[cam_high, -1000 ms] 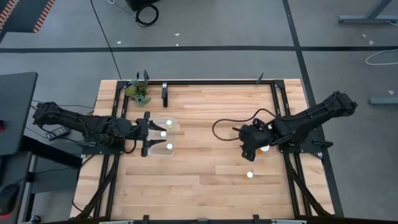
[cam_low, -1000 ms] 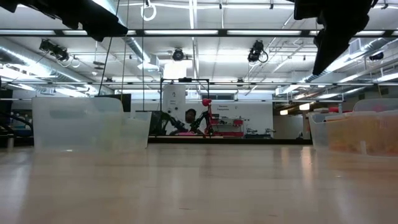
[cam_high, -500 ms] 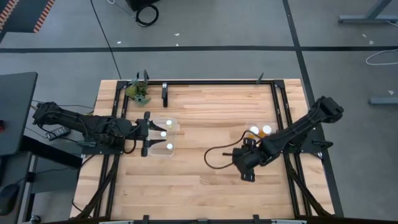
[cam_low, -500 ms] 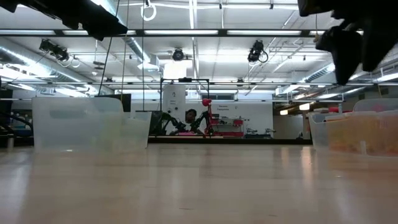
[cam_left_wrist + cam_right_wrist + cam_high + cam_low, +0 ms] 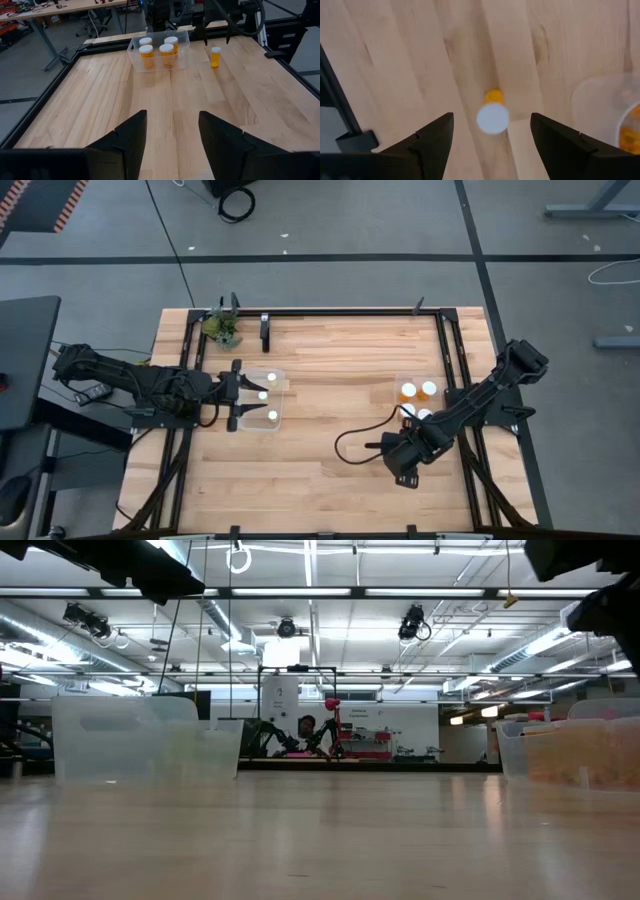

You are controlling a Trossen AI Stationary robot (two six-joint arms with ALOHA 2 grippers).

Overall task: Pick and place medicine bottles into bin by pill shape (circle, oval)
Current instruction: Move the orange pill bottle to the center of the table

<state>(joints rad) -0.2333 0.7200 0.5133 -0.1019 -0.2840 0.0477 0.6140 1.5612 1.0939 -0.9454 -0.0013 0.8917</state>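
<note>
One amber bottle with a white cap [image 5: 493,118] stands upright on the wooden table, alone, near the right bin [image 5: 398,383]. My right gripper [image 5: 492,119] hangs above it, pointing down. It is open, with one finger on either side of the cap, touching nothing. In the high view my right gripper [image 5: 401,458] hides this bottle. The bottle also shows in the left wrist view [image 5: 215,56]. The right bin holds several amber bottles [image 5: 166,52]. The left bin [image 5: 283,403] holds three white-capped bottles [image 5: 271,416]. My left gripper [image 5: 172,135] waits open at the left bin's left side.
A black frame [image 5: 340,311] runs round the table's far and side edges. A small green object [image 5: 222,328] sits at the far left corner. A black cable [image 5: 355,442] loops on the table left of my right gripper. Bare wood lies between the two bins.
My right gripper has moved from beside the right bin toward the table's near edge and now stands over the lone bottle. The bottles in the right bin, partly covered before, now show. My left arm has kept still.
</note>
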